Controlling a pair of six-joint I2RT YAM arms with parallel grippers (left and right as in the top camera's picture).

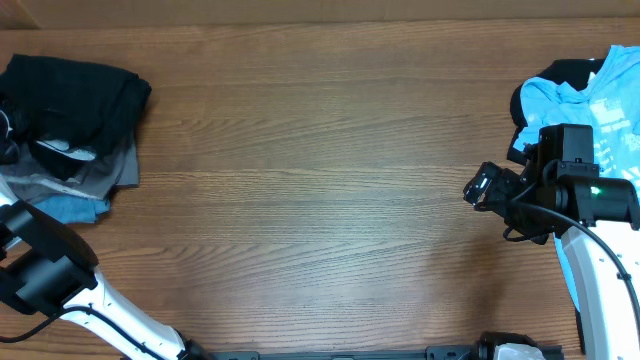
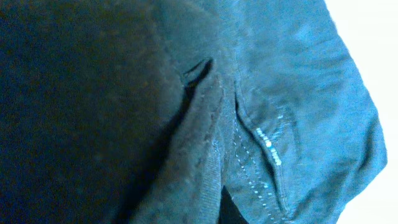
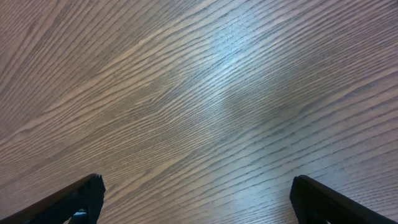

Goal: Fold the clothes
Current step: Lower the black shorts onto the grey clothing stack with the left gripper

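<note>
The clothes lie in two heaps. At the table's far left, black shorts (image 1: 75, 90) sit on a grey piece (image 1: 105, 172) and a blue piece (image 1: 62, 208). A light blue printed T-shirt (image 1: 600, 95) lies at the far right. My left arm (image 1: 40, 262) reaches off the left edge beside that heap. The left wrist view is filled with black cloth (image 2: 81, 112) and blue-grey stitched cloth (image 2: 292, 106), pressed close. Only a dark fingertip (image 2: 227, 210) shows, so the left gripper reads shut; a pinch is not visible. My right gripper (image 1: 480, 187) (image 3: 199, 208) hangs open over bare wood.
The wooden table (image 1: 320, 170) runs between the two heaps. The right arm's black body (image 1: 585, 195) sits just in front of the T-shirt. The arm bases stand along the front edge.
</note>
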